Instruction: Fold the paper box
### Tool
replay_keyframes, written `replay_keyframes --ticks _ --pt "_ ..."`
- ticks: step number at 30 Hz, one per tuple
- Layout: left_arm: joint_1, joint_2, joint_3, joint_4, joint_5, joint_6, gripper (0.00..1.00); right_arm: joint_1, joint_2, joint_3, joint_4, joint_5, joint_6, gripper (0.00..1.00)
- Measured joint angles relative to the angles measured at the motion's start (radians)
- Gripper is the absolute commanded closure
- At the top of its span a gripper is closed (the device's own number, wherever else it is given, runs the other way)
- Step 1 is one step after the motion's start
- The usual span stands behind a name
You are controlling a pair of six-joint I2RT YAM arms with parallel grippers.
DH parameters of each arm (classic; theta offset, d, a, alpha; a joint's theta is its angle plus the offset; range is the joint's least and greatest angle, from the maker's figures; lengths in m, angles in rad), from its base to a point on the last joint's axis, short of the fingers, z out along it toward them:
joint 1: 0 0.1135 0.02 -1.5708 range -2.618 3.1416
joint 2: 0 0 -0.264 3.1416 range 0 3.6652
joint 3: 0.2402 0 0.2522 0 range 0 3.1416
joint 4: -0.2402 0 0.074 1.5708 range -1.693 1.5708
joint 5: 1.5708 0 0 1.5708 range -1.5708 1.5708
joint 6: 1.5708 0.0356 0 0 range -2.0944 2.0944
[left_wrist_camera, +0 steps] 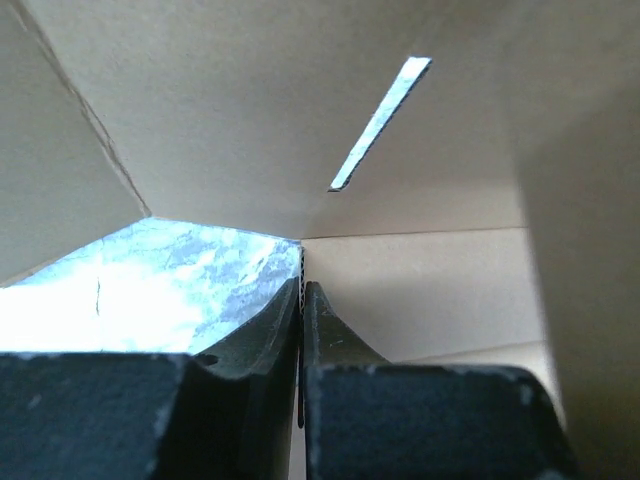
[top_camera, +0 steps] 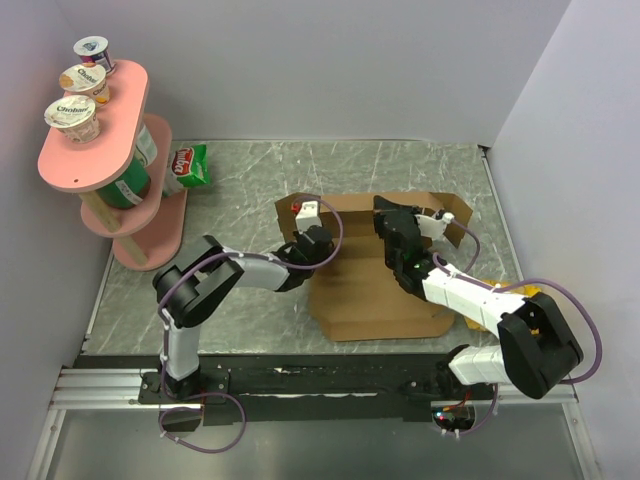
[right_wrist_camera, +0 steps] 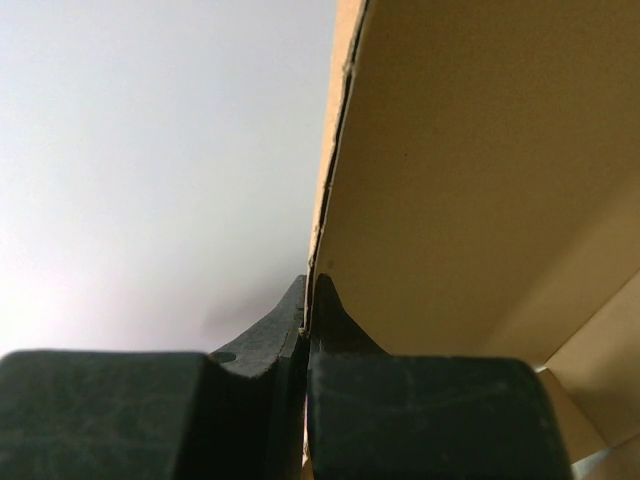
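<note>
Gripping state, left: I am reading the left gripper as clenched on cardboard; its fingers are pinching a thin panel edge of the paper box, with no gap showing between them.
Gripping state, right: the right gripper is likewise pinching a cardboard wall edge-on, and the panel is running up and away from the fingertips.
Box direction from fingers: the sheet is lying ahead of and between both grippers. The left one is holding a raised flap on the left-hand side, and the right one is holding an upright panel toward the far edge.
Long axis: the box is stretching left to right across the table, with its base panel lying flat.
Nearer arm: both are touching it, so I am ranking neither ahead.
Governing relation: in the left wrist view a crease is meeting the fingertips and a slot is showing in the panel above. I am judging that the coming move is hinging each held flap inward about its crease.
Surface: grey marbled, flat, and supporting the base.
Room: a pink shelf stand carrying yogurt cups and a green packet are sitting far left, well apart from the box. Walls are enclosing the table on the left, far and right sides.
</note>
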Motion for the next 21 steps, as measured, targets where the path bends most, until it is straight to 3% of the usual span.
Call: replay_keyframes --ticks 3,9,12,21 --pt "-0.002 0.02 0.017 -0.014 -0.009 -0.016 0.81 0.0 0.002 0.0 -0.006 0.004 0.008 1.0" --pt "-0.005 0.025 -0.047 0.066 0.058 -0.023 0.44 0.006 0.002 -0.025 0.0 0.005 0.031 1.0" --pt "-0.005 0.0 -0.079 0.097 0.094 -0.009 0.31 0.007 -0.003 -0.033 0.0 0.004 0.039 1.0" --pt "0.018 -0.326 -0.293 0.08 0.184 0.088 0.1 0.013 -0.043 -0.039 -0.05 0.0 0.041 1.0"
